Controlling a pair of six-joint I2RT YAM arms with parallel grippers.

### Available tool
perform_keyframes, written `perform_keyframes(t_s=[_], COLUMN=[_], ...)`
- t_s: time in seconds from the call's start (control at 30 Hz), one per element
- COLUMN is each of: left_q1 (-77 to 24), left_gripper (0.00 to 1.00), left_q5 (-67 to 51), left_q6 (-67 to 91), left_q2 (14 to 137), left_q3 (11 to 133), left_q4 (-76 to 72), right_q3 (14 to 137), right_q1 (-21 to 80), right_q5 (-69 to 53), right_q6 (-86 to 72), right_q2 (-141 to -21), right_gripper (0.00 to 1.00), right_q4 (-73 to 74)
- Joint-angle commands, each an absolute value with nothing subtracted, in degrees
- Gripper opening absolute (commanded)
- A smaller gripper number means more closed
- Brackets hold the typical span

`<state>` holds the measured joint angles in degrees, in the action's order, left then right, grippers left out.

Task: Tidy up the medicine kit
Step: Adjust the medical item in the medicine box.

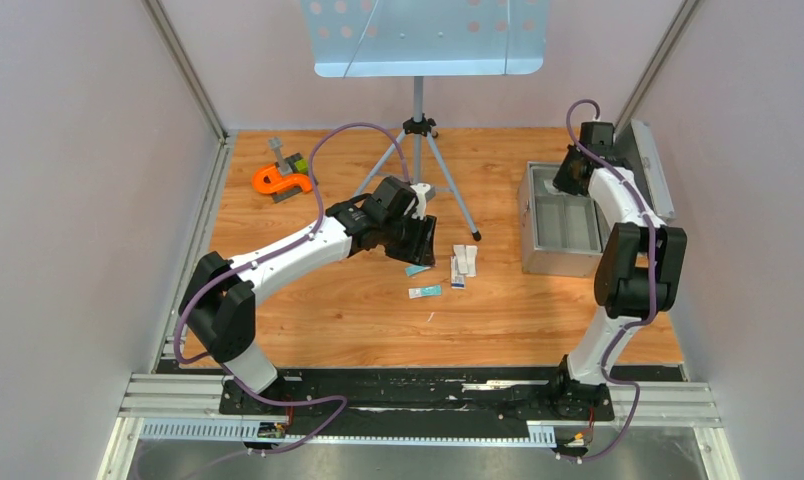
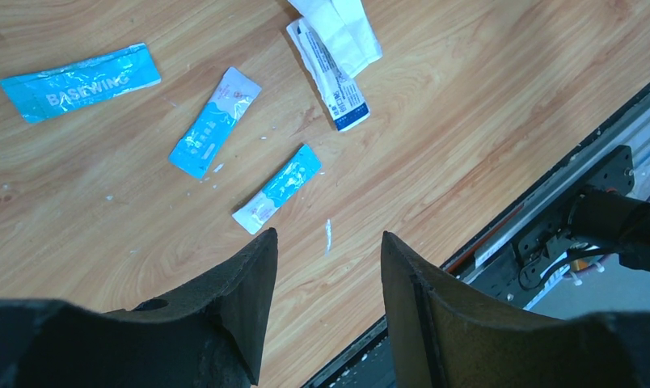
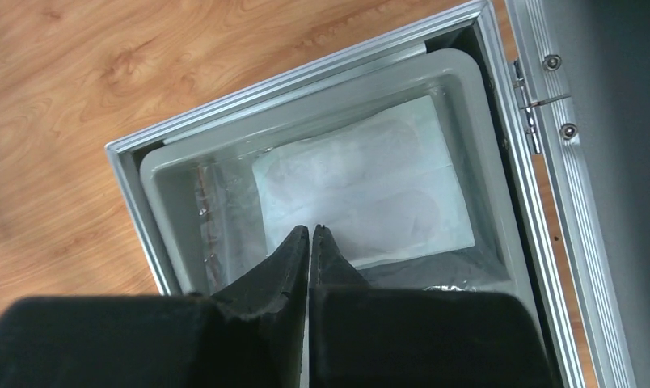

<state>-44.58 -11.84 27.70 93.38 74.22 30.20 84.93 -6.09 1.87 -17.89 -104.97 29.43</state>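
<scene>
Two arms work a wooden table (image 1: 498,320). At 3 o'clock the medicine kit (image 1: 558,263) stands open, its lid (image 1: 650,165) upright by the right wall. The right claw (image 3: 312,230) hangs over the kit's grey tray (image 3: 162,194), fingers pressed together with nothing visible between them (whether the tips touch the clear pouch (image 3: 362,194) below cannot be told). The claw's own black bulk hides the tray's near end. The left claw (image 2: 328,242), fingers apart and empty, hovers above loose packets near the table's centre. A blue packet marked BASEWING (image 2: 79,81) lies at 10 o'clock of its view, with a blue-and-white sachet (image 2: 215,121) and a smaller sachet (image 2: 276,187) nearer. A white packet with a dark end (image 2: 330,73) lies at 12. Their small print is unreadable, and the white wrappers (image 2: 342,20) are cut off by the top edge.
</scene>
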Motion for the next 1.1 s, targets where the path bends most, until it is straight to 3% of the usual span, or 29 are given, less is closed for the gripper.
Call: perform_keyframes(t_s=[0.0,0.17,0.6,1.07], left_q1=[-44.3,-44.3,-44.3,-44.3], left_gripper=[0.58,0.58,0.58,0.58], left_q5=[-10.8,-10.9,-11.8,-11.1], left_q6=[26.4,26.2,26.2,26.4], left_q2=[93.3,93.9,94.4,93.9], left_q3=[77.1,77.5,78.1,77.6], left_q4=[30.6,30.8,30.5,30.5], right_q3=[88.4,90.6,83.1,83.2], right_q1=[-6.5,-6.7,-6.6,-6.6], right_q5=[2.1,2.7,3.5,0.9], right_q6=[-17.0,-16.6,-16.0,-16.3], right_q2=[-107.0,-108.9,-95.4,-101.2], right_gripper=[0.05,0.04,0.03,0.01], right_q4=[29.9,31.8,30.3,29.0])
